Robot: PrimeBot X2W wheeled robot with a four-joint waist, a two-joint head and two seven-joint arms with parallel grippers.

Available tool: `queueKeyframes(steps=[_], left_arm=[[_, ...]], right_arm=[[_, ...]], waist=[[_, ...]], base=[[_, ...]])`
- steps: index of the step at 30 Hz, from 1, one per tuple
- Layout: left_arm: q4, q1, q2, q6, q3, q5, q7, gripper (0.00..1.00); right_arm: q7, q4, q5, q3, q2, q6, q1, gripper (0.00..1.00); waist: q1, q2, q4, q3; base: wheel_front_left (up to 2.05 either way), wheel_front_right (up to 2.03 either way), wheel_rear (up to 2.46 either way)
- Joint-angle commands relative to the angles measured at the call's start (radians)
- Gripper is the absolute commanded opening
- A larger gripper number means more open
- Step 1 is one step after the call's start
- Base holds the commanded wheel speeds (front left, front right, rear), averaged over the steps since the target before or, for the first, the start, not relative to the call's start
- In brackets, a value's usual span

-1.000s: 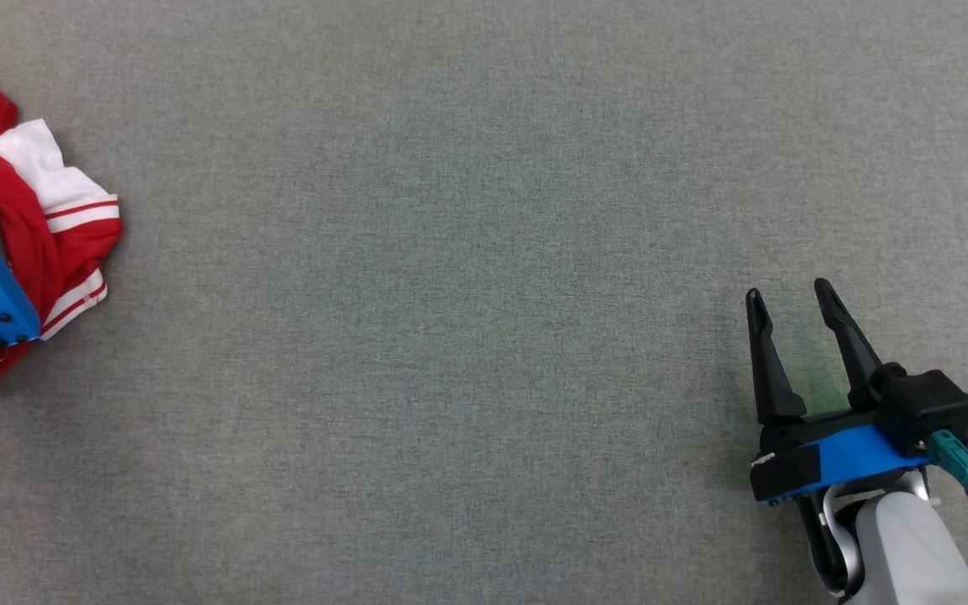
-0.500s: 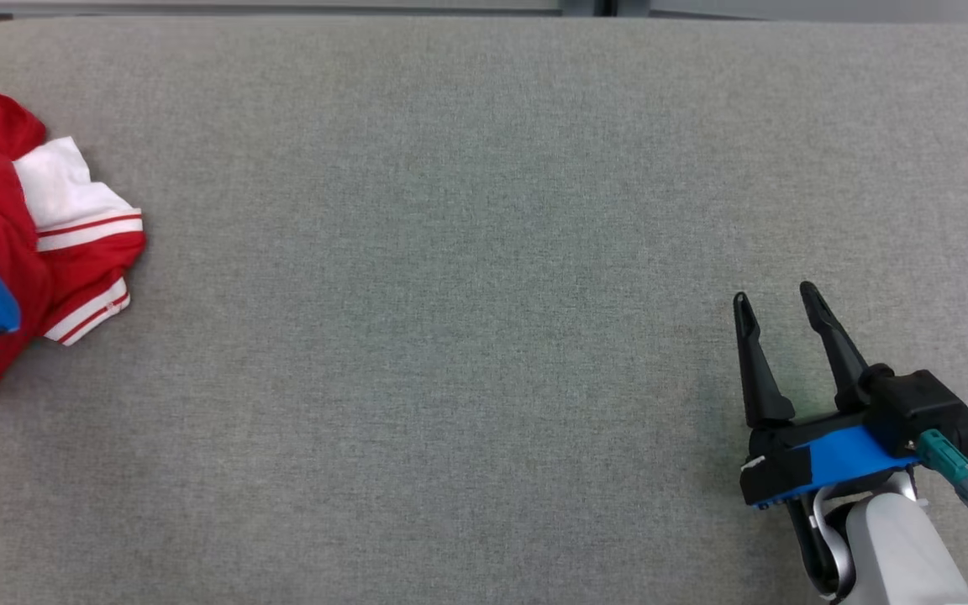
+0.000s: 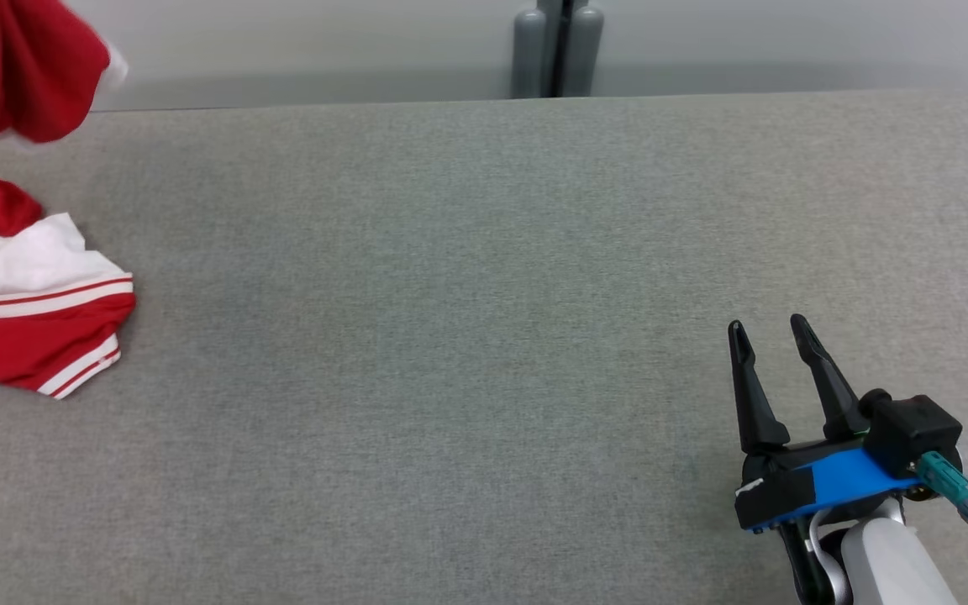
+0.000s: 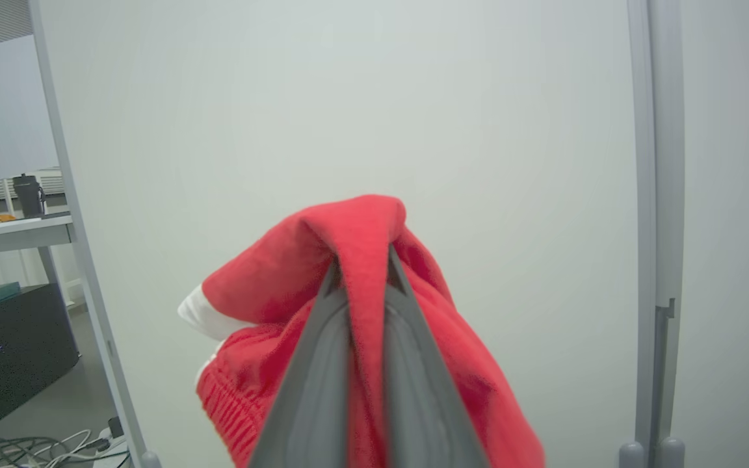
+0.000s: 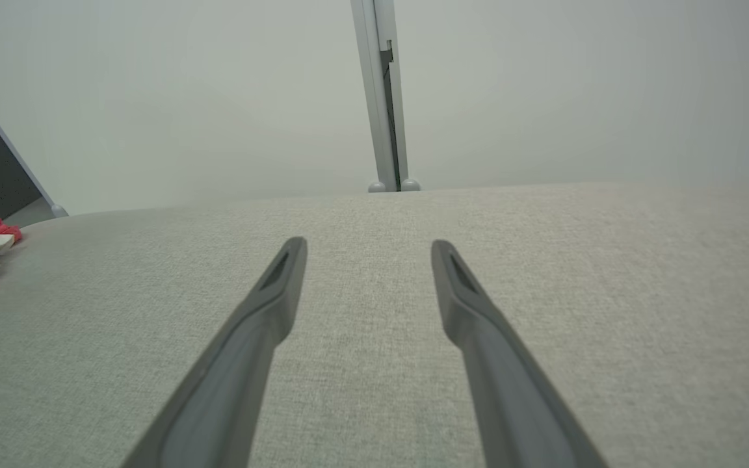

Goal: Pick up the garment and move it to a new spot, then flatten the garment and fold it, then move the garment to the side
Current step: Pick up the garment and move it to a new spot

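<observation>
Hovering nearest, the right gripper (image 3: 767, 324) stands spread and empty over the grey cloth-covered table (image 3: 467, 294). Far left, the left gripper (image 4: 361, 260) pinches a fold of the red-and-white fabric garment (image 3: 22, 328), half aloft, half on the table. It looks light and floppy, probably best gripped at a hem.

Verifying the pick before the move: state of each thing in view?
Left hand, shut on a red fold of the garment, up above the table.
Garment, crumpled; one part lifted, the rest lying on the table's left side.
Right hand, open, empty, far from the garment.
</observation>
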Motion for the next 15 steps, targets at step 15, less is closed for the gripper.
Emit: queueKeyframes(steps=[15], left_arm=[[-0.331,-0.093,-0.135,-0.010,-0.167,-0.035,0.139,0.00]], right_arm=[[-0.003,-0.030,0.090,0.033,-0.006,0.000,0.026,1.00]], waist=[[0.0002,0.0000,-0.257,-0.030]], base=[[0.00,0.00,0.00]])
